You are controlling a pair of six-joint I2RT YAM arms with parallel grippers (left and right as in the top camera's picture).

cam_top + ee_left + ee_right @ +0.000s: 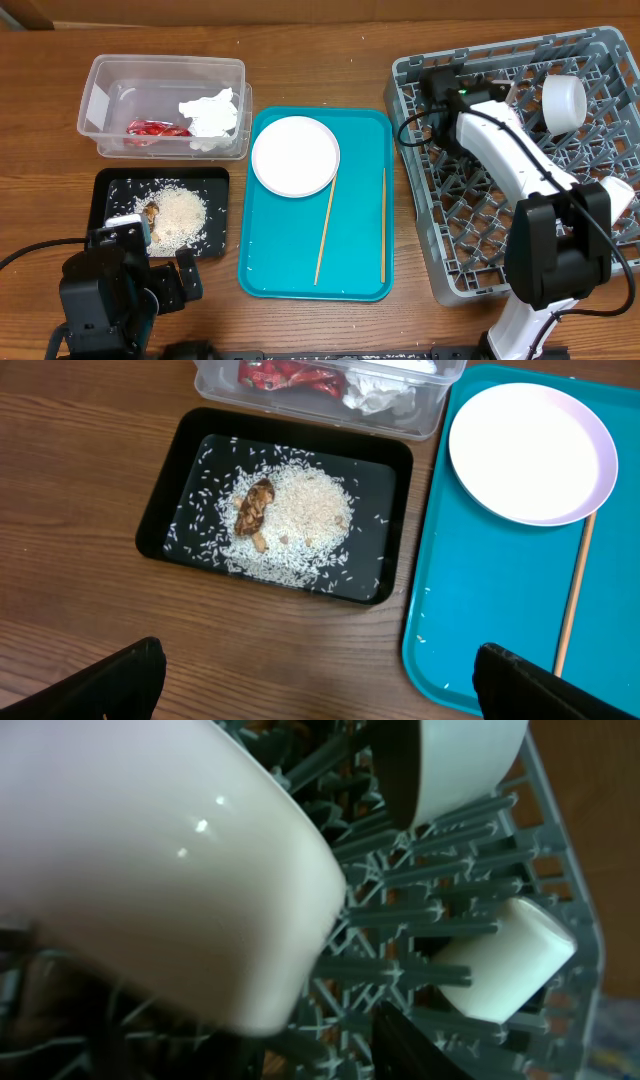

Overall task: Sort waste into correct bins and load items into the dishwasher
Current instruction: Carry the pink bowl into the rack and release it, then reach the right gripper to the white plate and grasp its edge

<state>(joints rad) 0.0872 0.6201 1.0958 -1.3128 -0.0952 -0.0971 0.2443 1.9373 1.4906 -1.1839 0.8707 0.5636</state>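
Teal tray is my landmark, and on it lies a white plate at the far left corner, with two chopsticks lying lengthwise on its right half, one slanted and one straight.

Left of the teal tray, at the far side, stands the clear tub, holding the red wrapper and the white napkin. Nearer to me on that same side is the black tray, with the rice heaped in it and the brown scrap on the heap's left edge.

My left gripper hangs high over the black tray's near edge, fingers spread wide and holding nothing.

Right of the teal tray is the grey rack, with a cup lying in its far part. My right gripper is over the rack's far half. A white bowl fills its wrist view, pressed close against the rack's prongs. I cannot tell whether the fingers are clamped on it.
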